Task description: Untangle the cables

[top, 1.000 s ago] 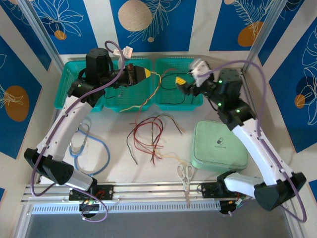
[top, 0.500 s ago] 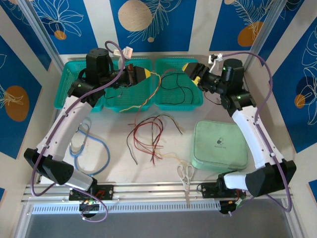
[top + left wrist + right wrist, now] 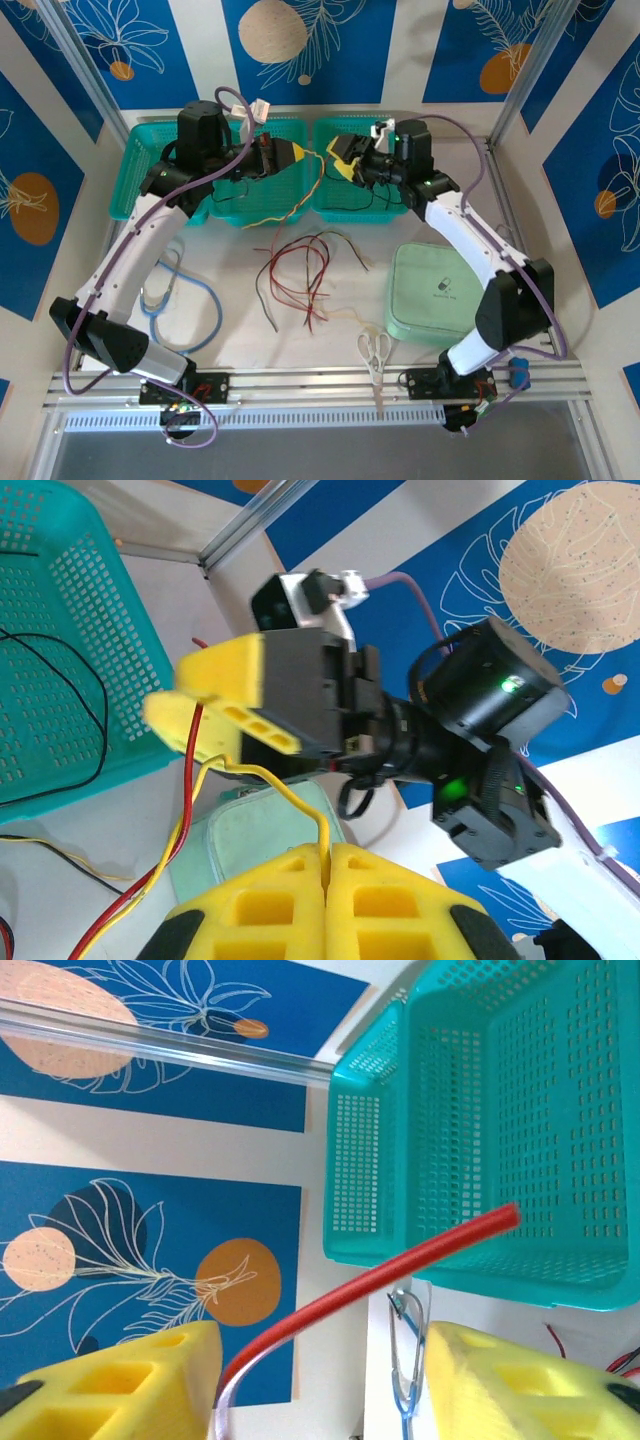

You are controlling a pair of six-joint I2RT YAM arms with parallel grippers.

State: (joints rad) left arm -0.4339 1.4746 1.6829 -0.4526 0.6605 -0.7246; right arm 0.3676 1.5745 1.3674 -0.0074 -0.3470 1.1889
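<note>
Left hand (image 3: 296, 151): closed, yellow pads pressed flat together and pinching the yellow cable; held above the middle basket (image 3: 232, 214) at the far side of the counter (image 3: 240, 335).

Right hand (image 3: 341, 158): open, fingers standing apart; just beside the left hand and facing it, over the left end of the right basket (image 3: 396, 208).

Yellow cable (image 3: 306, 199): gripped at one end by the left hand, then hangs in a curve and trails leftward over the middle basket's near rim.

Red cable (image 3: 385, 1272): passes through the gap between the right hand's fingers, free end poking out beyond them; cannot tell whether touching either pad.

Black cable (image 3: 362, 186): lies in loose curves inside the right basket.

Loose cables (image 3: 300, 268): red, black and pale strands crossing one another in the middle of the counter, near the baskets, between the stethoscope (image 3: 205, 300) and the case (image 3: 445, 295).

Stethoscope: blue tubing looped on the counter's left part, beside the left arm.

Case: pale green, rounded corners, flat on the counter's right part.

Scissors (image 3: 374, 352): at the near edge, just left of the case's near corner.
</note>
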